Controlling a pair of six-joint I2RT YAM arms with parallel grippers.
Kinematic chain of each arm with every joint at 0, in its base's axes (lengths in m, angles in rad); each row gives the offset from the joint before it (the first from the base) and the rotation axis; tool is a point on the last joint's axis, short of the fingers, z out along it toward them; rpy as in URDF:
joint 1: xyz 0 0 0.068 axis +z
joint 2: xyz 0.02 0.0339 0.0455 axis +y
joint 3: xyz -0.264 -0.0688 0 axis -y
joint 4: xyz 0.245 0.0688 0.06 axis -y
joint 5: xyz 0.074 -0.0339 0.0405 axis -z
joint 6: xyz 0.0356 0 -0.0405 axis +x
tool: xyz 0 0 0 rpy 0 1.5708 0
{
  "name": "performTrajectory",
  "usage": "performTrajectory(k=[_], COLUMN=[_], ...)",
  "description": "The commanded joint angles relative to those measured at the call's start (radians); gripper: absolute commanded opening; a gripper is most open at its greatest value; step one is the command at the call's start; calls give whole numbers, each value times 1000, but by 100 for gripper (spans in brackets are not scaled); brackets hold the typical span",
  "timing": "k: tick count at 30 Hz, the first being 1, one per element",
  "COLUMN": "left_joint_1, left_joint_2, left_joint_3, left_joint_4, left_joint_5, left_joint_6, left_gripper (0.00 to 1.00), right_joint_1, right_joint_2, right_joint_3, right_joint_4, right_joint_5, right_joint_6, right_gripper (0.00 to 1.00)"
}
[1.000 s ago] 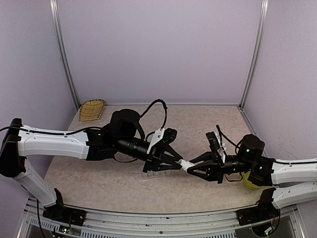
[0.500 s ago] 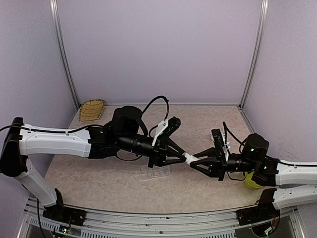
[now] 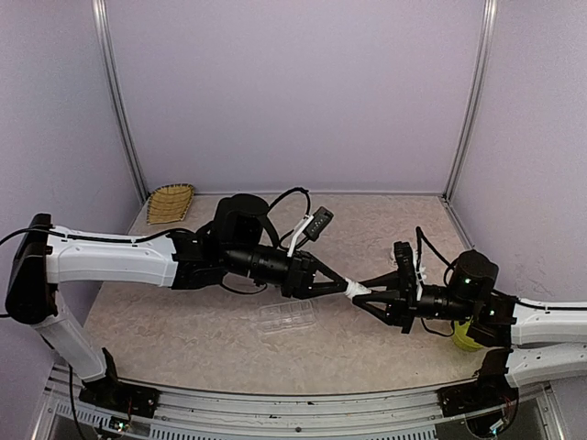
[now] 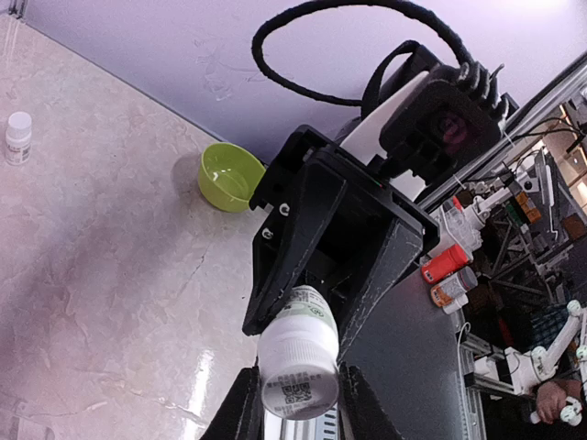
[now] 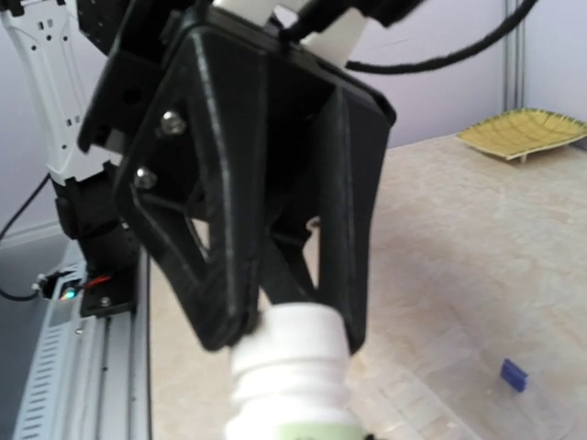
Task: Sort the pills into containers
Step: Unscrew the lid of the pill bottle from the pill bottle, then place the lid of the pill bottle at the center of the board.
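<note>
A small white bottle (image 3: 358, 291) hangs in the air between my two grippers. My left gripper (image 3: 341, 285) is shut on its white cap end (image 4: 298, 362), and my right gripper (image 3: 373, 296) is shut on its green-labelled body (image 5: 292, 423). In the right wrist view the left gripper's black fingers (image 5: 229, 275) clamp the ribbed cap (image 5: 289, 344). The clear organizer box (image 3: 286, 317) lies flat on the table, below and left of the bottle. No pills show in any view.
A yellow-green bowl (image 3: 465, 337) sits at the right behind my right arm, also in the left wrist view (image 4: 229, 177). A second white bottle (image 4: 16, 137) stands on the table. A woven tray (image 3: 171, 202) lies at the back left.
Both grippers have shifted a little toward the back of the table with the bottle held between them. The organizer box, before partly under the left gripper, now lies in open view.
</note>
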Motion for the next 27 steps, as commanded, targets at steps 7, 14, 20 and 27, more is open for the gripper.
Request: performTrajectory(k=[7,14,20,27], left_joint_1=[30,39,95,167], left_joint_2=[-32,-80,-115,-150], left_joint_3=[14,24,-53,-201], left_joint_4=[59,-102,-191,-215], left_joint_5=[10,-204,-413,-547], left_joint_6=[-199,-82,-13,-2], left_gripper=[21,22,24,24], right_joint_1=[-1,-1,-2,-1], right_joint_2=[-51,-43,4,69], right_joint_3=[-35,-43,-47,-52], right_joint_4=[15,46,115,187], right_joint_5=[84,107,94,66], right_joint_6=[-108,-96,-76,-49], right_gripper=[14,13,13,13])
